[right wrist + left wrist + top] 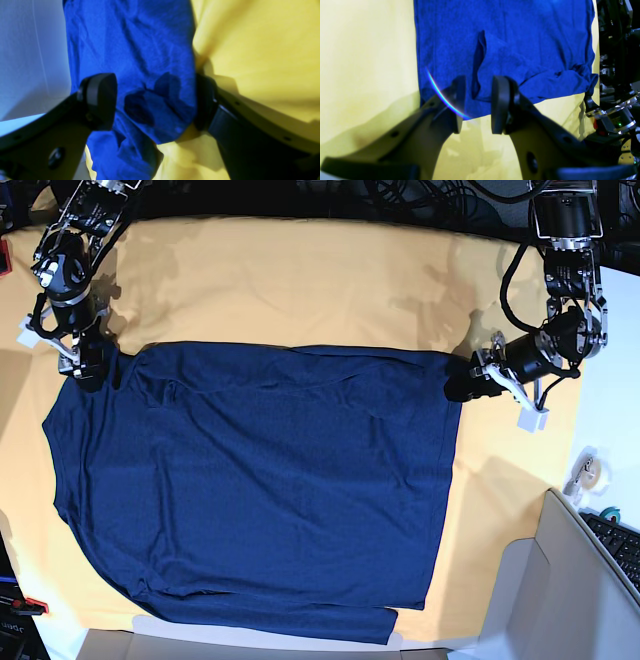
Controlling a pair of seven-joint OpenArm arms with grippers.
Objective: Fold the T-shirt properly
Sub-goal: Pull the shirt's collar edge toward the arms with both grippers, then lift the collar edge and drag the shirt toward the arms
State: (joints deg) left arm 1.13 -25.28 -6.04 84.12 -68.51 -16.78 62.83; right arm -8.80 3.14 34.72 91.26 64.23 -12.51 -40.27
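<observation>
T-shirt (260, 490) lies spread over frame center on the yellow cloth (300, 270). Left gripper (477, 105) parted, straddling a hem ridge; right gripper (155, 100) spread wide around a corner — clamp both before lifting, evenly.

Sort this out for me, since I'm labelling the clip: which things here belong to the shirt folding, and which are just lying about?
Part of the job:
- T-shirt, spread on the yellow cloth
- left gripper at one shirt edge
- right gripper at the opposite corner

Just lying about:
- tape roll
- keyboard
</observation>
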